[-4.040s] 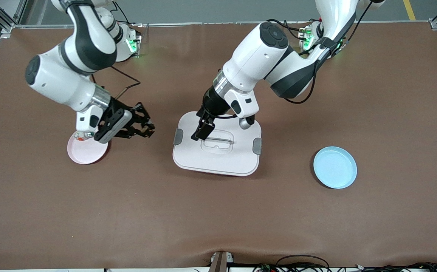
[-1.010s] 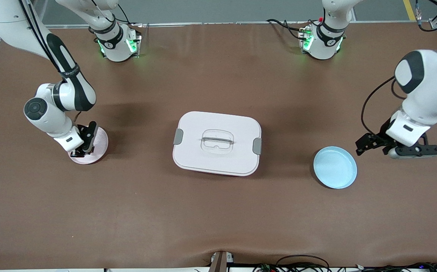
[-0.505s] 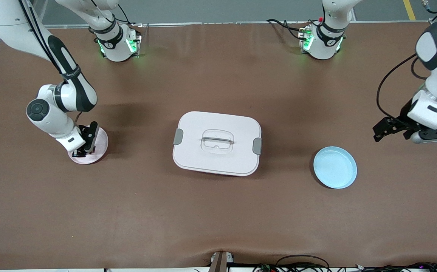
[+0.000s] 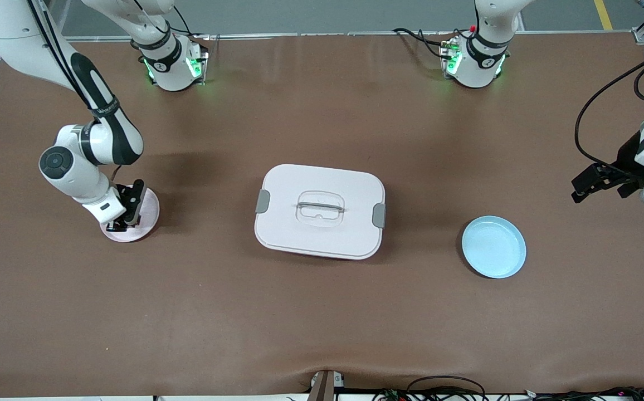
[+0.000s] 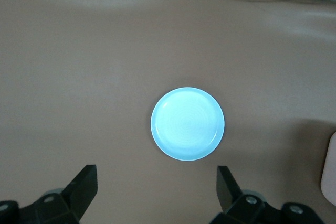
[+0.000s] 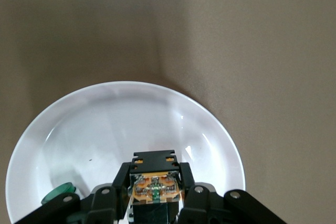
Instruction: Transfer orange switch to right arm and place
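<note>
The orange switch (image 6: pixel 155 186), a tiny black box with an orange centre, sits between the fingers of my right gripper (image 6: pixel 155 174). That gripper (image 4: pixel 117 221) is shut on it, low over the pink plate (image 4: pixel 146 214) toward the right arm's end of the table. The plate looks pale in the right wrist view (image 6: pixel 121 124). I cannot tell whether the switch touches the plate. My left gripper (image 4: pixel 606 186) is open and empty, over bare table toward the left arm's end, beside the blue plate (image 4: pixel 493 247). The left wrist view shows its spread fingers (image 5: pixel 84 182) and the empty blue plate (image 5: pixel 187 123).
A white lidded box (image 4: pixel 320 210) with grey latches stands mid-table between the two plates; its edge shows in the left wrist view (image 5: pixel 331 177). A small green part (image 6: pixel 59 192) lies on the pink plate beside my right gripper. Cables run along the table edge nearest the front camera.
Four seconds ago both grippers were near the white box. Over the last second my left arm has drawn away from the blue plate toward its end of the table. The right gripper stays at the pink plate.
</note>
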